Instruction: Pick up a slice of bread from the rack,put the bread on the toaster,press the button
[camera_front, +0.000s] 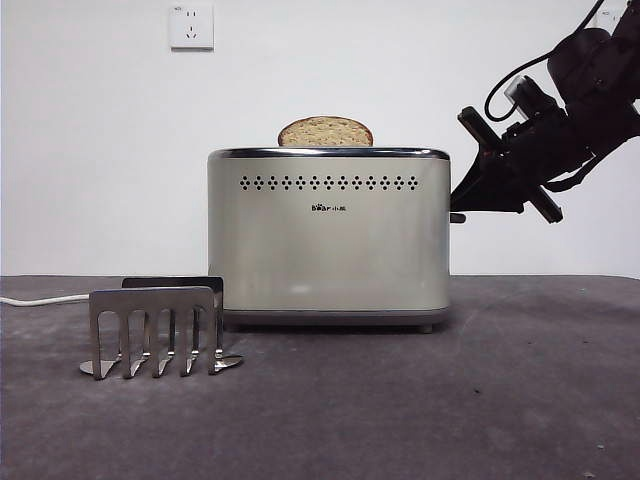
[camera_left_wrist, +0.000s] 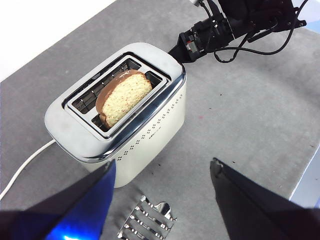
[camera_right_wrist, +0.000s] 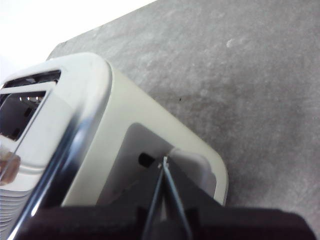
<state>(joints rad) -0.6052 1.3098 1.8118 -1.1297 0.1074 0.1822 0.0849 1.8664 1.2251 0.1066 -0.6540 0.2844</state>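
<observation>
Front view: slice of bread (camera_front: 325, 132) stands upright lengthwise in toaster (camera_front: 328, 240).

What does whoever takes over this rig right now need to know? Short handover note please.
Right gripper: jaws shut, tip at the toaster's narrow side wall, at the button; whether it is pressing, I cannot tell.
Left gripper: open, empty, hovering above the table near the rack.
Slice of bread: standing in the toaster's slot, top poking above the rim.
Rack: no bread in it, in front of the toaster.
Done: bread picked and loaded.
Left: press the button down; the bread sits high, so it looks unpressed.
</observation>
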